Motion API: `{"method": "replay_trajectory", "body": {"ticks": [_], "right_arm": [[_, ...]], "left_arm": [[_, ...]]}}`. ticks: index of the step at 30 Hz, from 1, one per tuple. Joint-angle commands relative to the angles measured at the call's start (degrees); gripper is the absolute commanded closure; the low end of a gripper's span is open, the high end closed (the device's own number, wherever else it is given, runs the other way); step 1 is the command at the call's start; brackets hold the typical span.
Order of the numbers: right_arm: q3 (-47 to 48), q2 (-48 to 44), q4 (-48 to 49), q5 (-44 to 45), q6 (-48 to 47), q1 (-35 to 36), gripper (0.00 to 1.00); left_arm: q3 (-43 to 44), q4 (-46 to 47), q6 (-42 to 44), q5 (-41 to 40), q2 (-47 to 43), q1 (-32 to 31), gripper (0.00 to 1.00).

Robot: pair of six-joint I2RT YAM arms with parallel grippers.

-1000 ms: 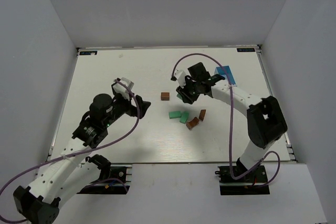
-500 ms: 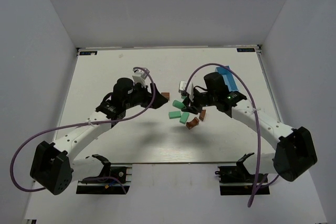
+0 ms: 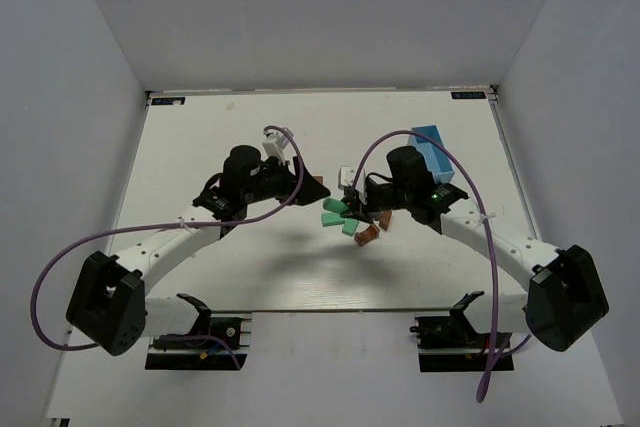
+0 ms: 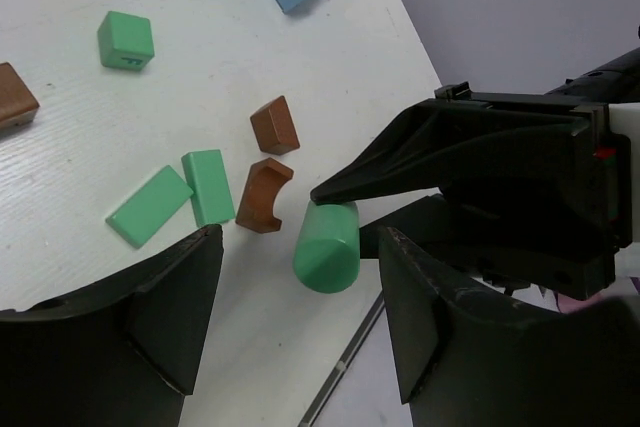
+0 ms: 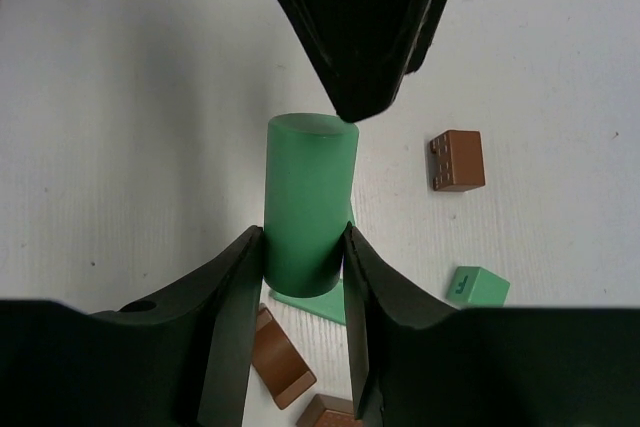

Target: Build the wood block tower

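The right gripper (image 5: 303, 245) is clamped on a green cylinder (image 5: 310, 187). Its pads press the round sides near one end, so most of the length juts out past the tips. Facing it, the left gripper (image 4: 296, 239) stands wide with nothing between its fingers, and the cylinder sits just ahead of the gap. Below them the other wood blocks (image 4: 208, 187) lie loose on the table (image 4: 200, 77): two flat green pieces, a brown arch (image 4: 265, 195) just beside them, and a green cube farther off. No tower is stacked yet. I cannot tell whether a hand-over or a placement is meant. Either way the cylinder would probably roll on its side, so it should go down on a flat end, on bare table apart from the loose pieces. The right jaws should release only once it stands, or once the left fingers grip the free end.
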Motion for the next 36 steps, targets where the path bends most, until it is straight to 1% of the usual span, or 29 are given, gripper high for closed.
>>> {"method": "replay_trajectory", "body": {"ticks": [1,6,13,14,20,26,30,31,34,36], "right_arm": [[-0.25,-2.2,4.82,-0.25,-1.36,0.84,1.0],[-2.45,-4.21,8.07,0.81,-1.19,1.46,1.0],[-2.8,-4.57,8.16,1.51,-1.27,2.07,1.0],[-2.63,-4.48,9.99,1.69,-1.1,2.16,1.0],[-3.07,-3.78,11.59,3.27,-0.4,3.12,1.0],[-3.33,-3.51,12.73,5.2,-0.04,3.91,1.0],[-3.42,-3.25,13.35,5.91,0.66,4.27,1.0],[-3.33,-3.16,13.43,6.17,0.57,4.35,1.0],[-3.33,-2.9,13.61,6.78,0.75,4.62,1.0],[-3.51,-2.9,13.78,7.14,0.92,4.71,1.0]], "left_arm": [[2.44,1.19,-1.07,3.82,-0.09,-0.35,0.27],[3.06,-0.58,-0.54,4.36,0.96,-0.35,0.27],[3.59,-1.72,-0.02,4.36,1.49,-0.35,0.27],[3.59,-1.72,-0.02,4.36,1.49,-0.35,0.27],[4.12,-1.72,-0.02,5.49,2.54,-0.35,0.27],[4.12,-2.25,1.04,6.03,2.55,-0.88,0.29],[4.12,-2.25,1.04,6.03,2.55,-1.41,0.32],[4.12,-2.25,1.04,6.03,2.55,-1.41,0.36],[4.12,-2.25,1.04,6.55,3.07,-1.41,0.41],[4.12,-2.25,1.04,6.55,3.07,-1.93,0.41]]}}
